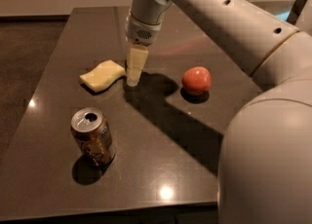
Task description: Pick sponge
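The sponge (pixel 103 75) is a pale yellow flat pad with wavy sides, lying on the dark table (pixel 146 159) at the middle left. My gripper (pixel 132 81) hangs from the white arm with its cream fingers pointing down, just to the right of the sponge's right end, its tips close above the tabletop. It holds nothing that I can see.
A red apple (pixel 197 80) sits to the right of the gripper. A brown drink can (pixel 93 136), opened, stands upright at the front left. The arm's large white body (pixel 268 145) fills the right side. The table's front edge runs along the bottom.
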You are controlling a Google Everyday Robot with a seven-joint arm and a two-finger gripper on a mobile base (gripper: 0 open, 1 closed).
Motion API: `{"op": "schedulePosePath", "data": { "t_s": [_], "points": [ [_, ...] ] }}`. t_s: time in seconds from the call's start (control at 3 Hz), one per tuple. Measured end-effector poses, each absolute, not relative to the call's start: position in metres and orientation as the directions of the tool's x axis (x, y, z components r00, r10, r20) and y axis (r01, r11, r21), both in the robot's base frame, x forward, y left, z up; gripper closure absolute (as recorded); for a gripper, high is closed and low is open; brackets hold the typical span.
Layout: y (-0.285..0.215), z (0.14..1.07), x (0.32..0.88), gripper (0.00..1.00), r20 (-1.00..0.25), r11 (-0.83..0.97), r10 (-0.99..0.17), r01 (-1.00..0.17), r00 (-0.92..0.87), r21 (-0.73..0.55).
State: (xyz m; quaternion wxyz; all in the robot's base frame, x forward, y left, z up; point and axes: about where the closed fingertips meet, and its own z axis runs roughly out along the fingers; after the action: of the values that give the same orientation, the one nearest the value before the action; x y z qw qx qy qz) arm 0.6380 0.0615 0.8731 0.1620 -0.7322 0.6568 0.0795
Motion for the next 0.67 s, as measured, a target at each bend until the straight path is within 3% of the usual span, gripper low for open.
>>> {"op": "schedulePosePath", "data": {
  "t_s": [0.67],
  "points": [
    [0.093, 0.851, 0.634, 0.00, -0.338, -0.110, -0.931, -0.988, 0.140, -0.106]
  ]
}}
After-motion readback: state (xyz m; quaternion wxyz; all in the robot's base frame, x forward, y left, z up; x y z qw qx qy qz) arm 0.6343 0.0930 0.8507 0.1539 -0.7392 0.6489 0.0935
